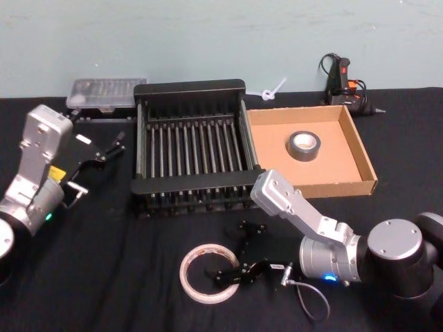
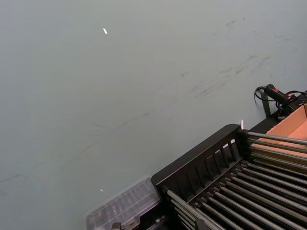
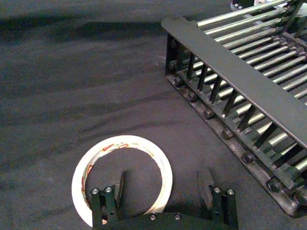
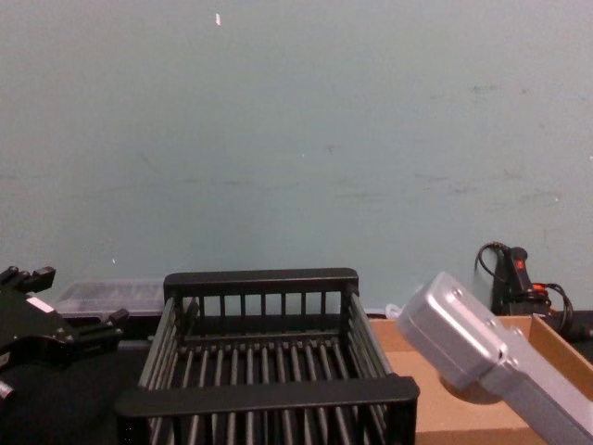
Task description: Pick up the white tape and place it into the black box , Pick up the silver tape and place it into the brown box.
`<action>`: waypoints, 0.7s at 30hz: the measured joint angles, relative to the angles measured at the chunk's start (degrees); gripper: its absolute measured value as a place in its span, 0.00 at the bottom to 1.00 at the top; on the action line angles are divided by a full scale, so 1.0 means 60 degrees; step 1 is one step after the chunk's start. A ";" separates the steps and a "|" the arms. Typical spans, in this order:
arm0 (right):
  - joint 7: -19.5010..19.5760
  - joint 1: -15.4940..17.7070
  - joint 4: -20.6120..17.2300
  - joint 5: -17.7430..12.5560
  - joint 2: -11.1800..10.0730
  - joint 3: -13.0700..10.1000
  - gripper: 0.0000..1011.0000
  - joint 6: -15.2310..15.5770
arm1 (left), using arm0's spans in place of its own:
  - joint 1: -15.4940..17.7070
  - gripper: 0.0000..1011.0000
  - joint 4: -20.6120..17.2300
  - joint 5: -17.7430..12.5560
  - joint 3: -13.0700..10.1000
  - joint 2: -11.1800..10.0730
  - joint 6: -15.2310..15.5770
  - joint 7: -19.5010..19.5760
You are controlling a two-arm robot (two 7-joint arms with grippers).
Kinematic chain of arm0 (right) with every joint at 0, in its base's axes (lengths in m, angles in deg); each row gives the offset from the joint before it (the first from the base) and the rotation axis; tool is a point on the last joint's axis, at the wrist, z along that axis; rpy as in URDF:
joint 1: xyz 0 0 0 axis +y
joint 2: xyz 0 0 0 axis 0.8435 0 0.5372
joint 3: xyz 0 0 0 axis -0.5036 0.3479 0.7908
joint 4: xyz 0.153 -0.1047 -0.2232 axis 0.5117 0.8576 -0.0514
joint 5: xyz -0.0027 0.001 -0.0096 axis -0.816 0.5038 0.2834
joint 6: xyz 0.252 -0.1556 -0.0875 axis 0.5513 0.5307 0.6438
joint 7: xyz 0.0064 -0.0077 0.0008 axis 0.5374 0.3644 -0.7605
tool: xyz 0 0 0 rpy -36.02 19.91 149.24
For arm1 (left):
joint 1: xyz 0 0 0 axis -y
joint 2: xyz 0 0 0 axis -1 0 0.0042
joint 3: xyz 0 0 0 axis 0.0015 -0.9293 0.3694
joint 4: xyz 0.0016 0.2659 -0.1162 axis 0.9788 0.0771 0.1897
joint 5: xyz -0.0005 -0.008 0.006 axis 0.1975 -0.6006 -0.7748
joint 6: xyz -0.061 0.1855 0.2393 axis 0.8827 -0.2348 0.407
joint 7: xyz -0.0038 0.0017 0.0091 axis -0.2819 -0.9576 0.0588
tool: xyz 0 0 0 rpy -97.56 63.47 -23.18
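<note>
Black cloth covers the tabletop, w/ a pale blue-green wall behind. At the far edge, left of centre: a clear plastic case, lid shut, contents too small to tell. Near the wall further right, a white knotted cord. Far right corner: a black handheld tool w/ orange detail & black cable, upright against the wall.
</note>
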 joint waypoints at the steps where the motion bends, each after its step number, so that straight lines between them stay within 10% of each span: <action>1: 0.0001 0.0000 0.0009 0.0012 0.0005 -0.0005 0.99 0.0004 | 0.0000 0.99 0.0000 0.0000 0.0000 0.0000 0.0000 0.0000; 21: 0.0059 0.0037 0.0015 0.0092 0.0027 -0.0035 0.99 0.0023 | 0.0000 0.99 0.0000 0.0000 0.0000 0.0000 0.0000 0.0000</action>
